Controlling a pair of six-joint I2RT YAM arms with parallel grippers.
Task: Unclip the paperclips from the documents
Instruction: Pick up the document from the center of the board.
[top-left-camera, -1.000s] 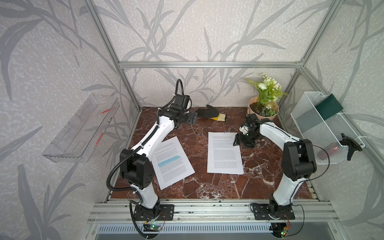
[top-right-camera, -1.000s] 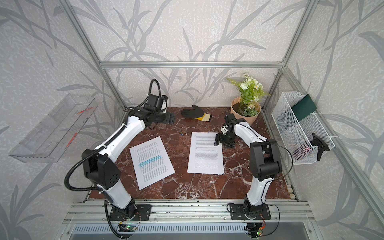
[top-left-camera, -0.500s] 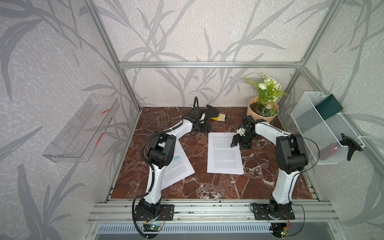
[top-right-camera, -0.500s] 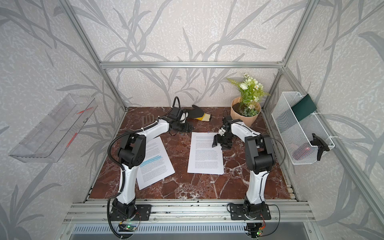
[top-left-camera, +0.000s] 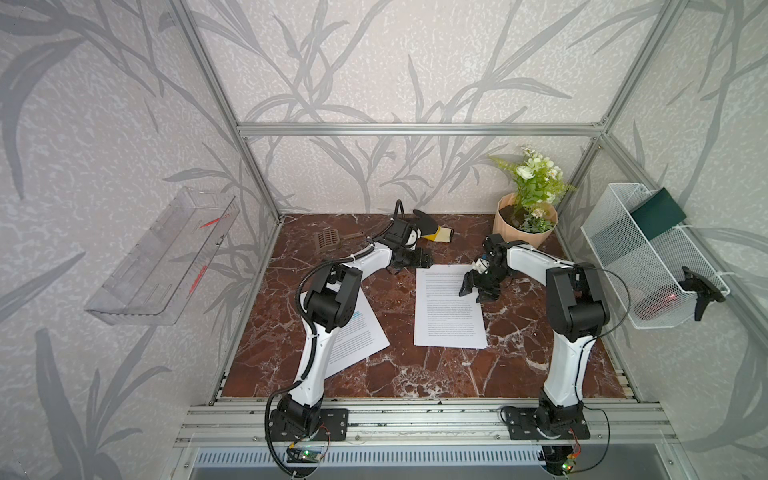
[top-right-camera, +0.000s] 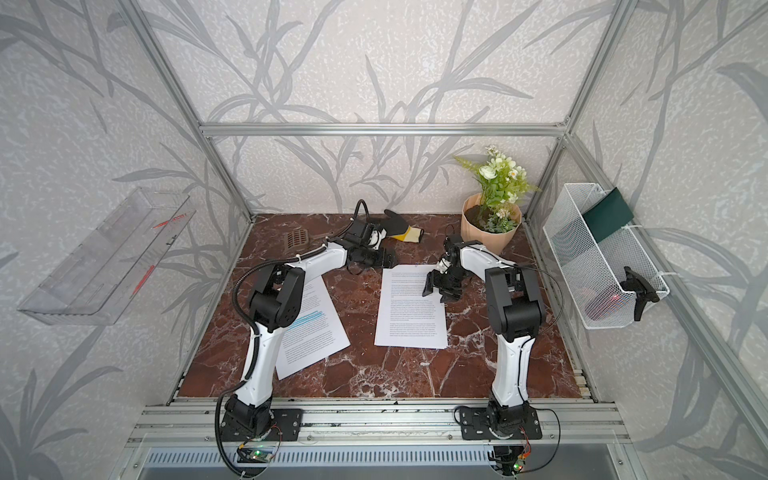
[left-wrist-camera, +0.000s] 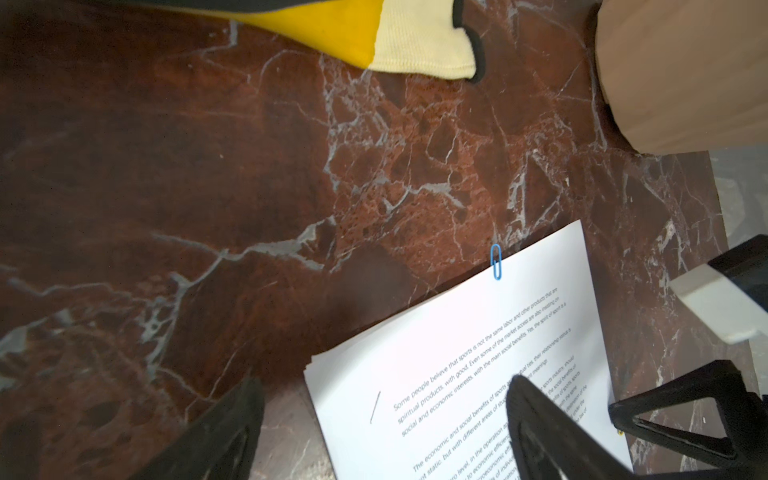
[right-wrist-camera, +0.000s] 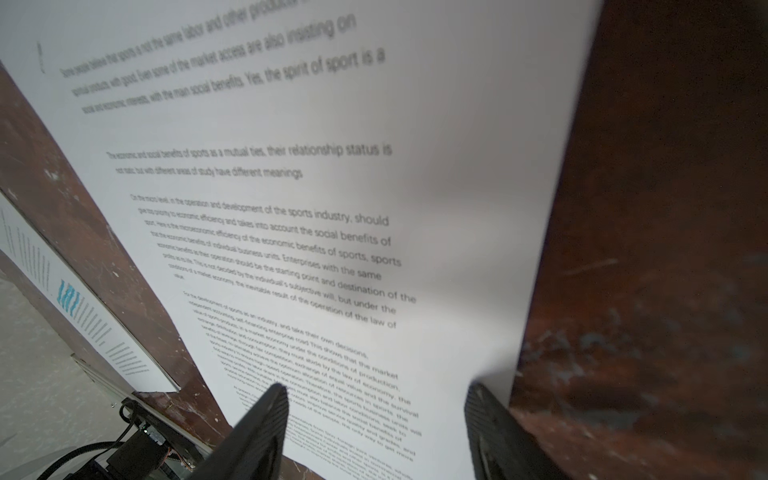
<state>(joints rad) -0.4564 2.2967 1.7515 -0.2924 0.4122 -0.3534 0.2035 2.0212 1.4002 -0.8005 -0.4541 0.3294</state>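
The left gripper (top-left-camera: 419, 260) has swung to mid-frame, spread beside the central document's (top-left-camera: 449, 307) upper-left corner. The right gripper (top-left-camera: 473, 291) stays spread over its right edge. There are two documents, counting the highlighted document (top-left-camera: 357, 332) at lower left, and one blue paperclip (left-wrist-camera: 496, 262) on the central one's top edge.

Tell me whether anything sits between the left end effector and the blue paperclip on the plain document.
Nothing visible does. In the left wrist view, only bare paper of the document lies between the open left end effector and the blue paperclip on its far edge. The glove lies beyond the clip, apart from it.
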